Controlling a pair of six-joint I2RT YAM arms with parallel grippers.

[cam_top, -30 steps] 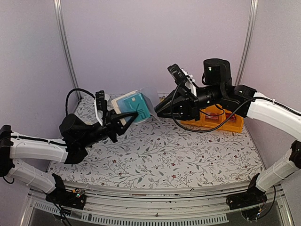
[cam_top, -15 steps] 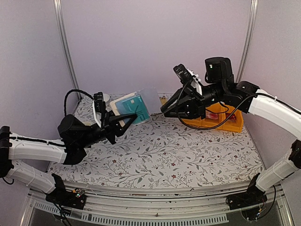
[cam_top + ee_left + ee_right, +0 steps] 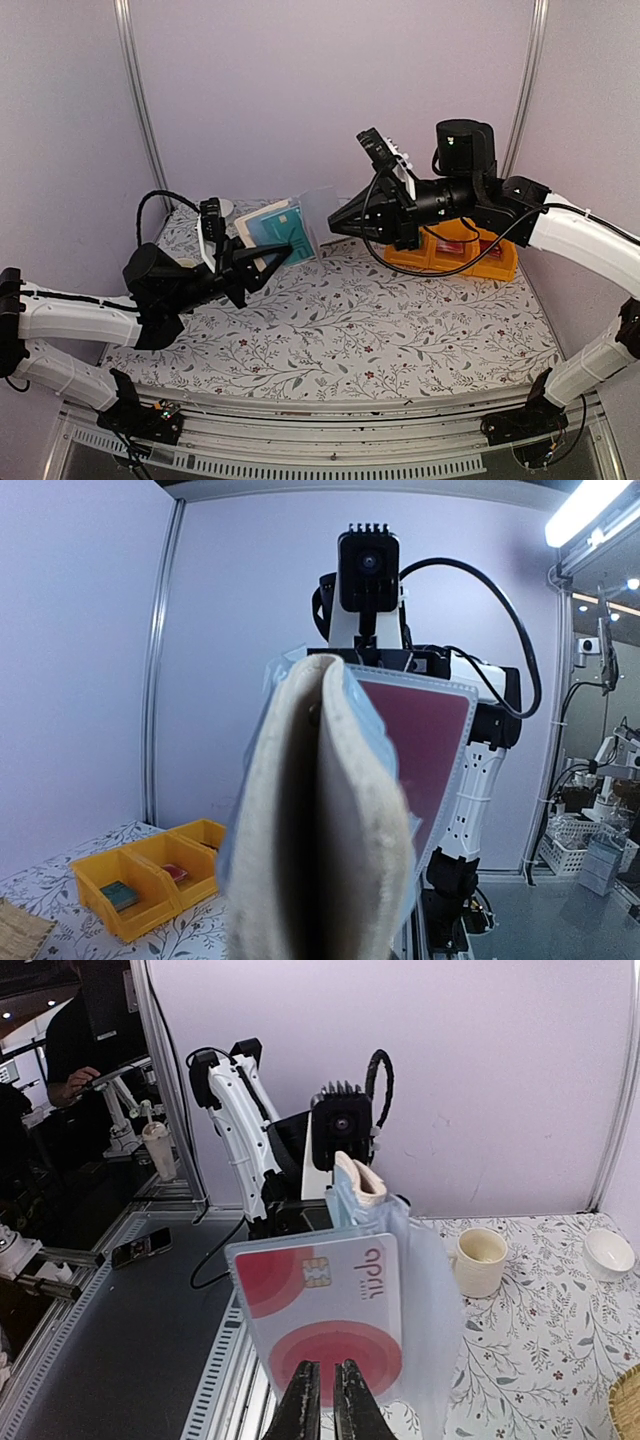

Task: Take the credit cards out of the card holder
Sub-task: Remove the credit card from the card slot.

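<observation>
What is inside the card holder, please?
A red-pink credit card sits in the raised clear pocket; a light blue card shows on the card holder's other face; anything behind them is hidden.

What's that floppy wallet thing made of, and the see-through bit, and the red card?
The card holder looks like soft woven cloth: it is beige, matte and fuzzy along its edge. Its clear pocket seems to be thin glossy plastic film, since you can see through it and it bends. The red card looks like stiff smooth plastic: it is flat and shiny, with a small metallic chip.
</observation>
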